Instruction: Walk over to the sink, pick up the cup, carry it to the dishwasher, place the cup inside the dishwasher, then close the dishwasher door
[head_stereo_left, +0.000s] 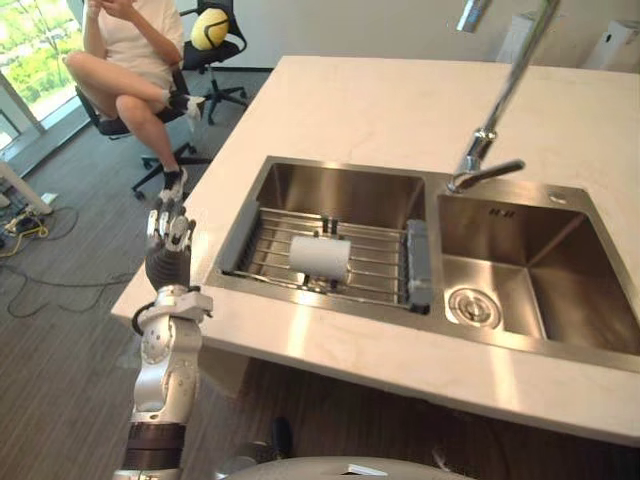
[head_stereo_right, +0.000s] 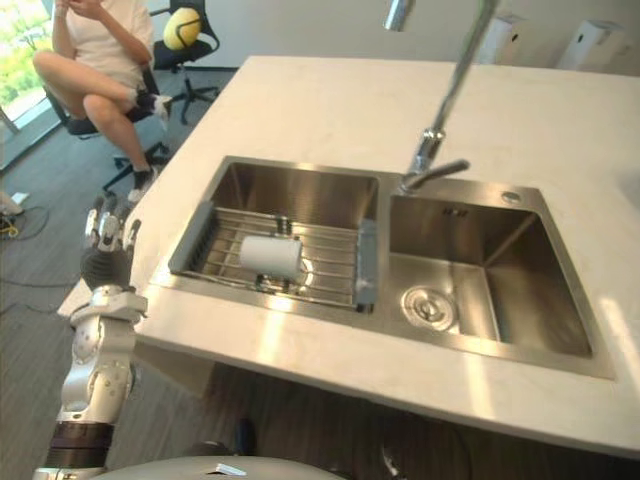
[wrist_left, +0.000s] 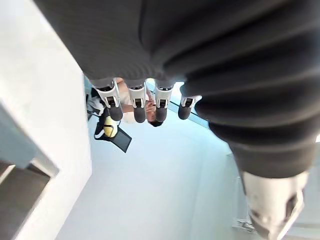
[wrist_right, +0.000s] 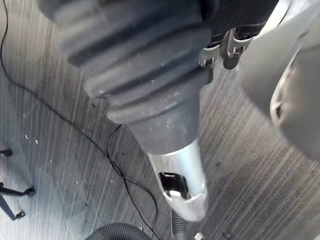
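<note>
The faucet (head_stereo_left: 500, 100) rises past the top edge, its arch cut off. The seated person (head_stereo_left: 135, 40) is cropped above the shoulders. The cup (head_stereo_left: 320, 257) lies sideways on the rack (head_stereo_left: 380, 262); which end is open cannot be told. The right hand (wrist_right: 180, 185) is mostly hidden behind its dark cover.

Silver-grey left arm (head_stereo_left: 162, 370) in rounded, jointed segments, with a dark band at its near end. Dark ribbed cover over the left hand (head_stereo_left: 168, 248), silver fingers (wrist_left: 139, 102) tipped dark. Same dark ribbing on the right hand (wrist_right: 145, 70).
</note>
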